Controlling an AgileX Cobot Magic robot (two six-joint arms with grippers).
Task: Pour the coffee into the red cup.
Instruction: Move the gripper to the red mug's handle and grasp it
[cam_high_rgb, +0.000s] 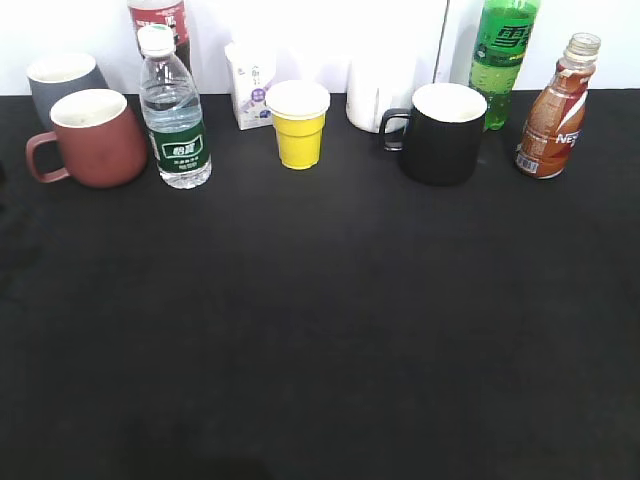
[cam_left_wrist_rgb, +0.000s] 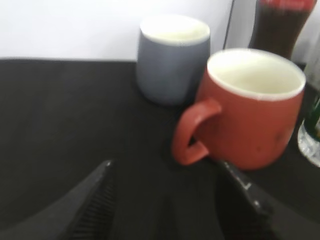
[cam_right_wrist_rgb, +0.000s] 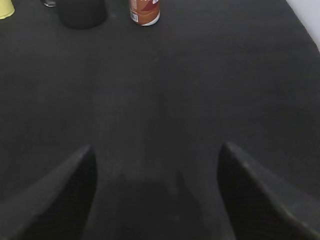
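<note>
The small curvy clear bottle of dark brown coffee (cam_high_rgb: 555, 110) stands upright at the far right of the black table (cam_high_rgb: 320, 330), beside the black mug (cam_high_rgb: 440, 132). The rounded brick-red ceramic mug (cam_high_rgb: 95, 138) sits far left, just before a grey handleless cup (cam_high_rgb: 62, 80). Left gripper (cam_left_wrist_rgb: 170, 200) and right gripper (cam_right_wrist_rgb: 157, 192) both spread wide, holding nothing

The left claw (cam_left_wrist_rgb: 167, 197) has two black, tapered fingers; one finger (cam_left_wrist_rgb: 95, 207) carries a ribbed inner pad, the other shows small pale marks. The right claw (cam_right_wrist_rgb: 157, 195) has two black, pointed fingers with finely textured inner faces.
</note>
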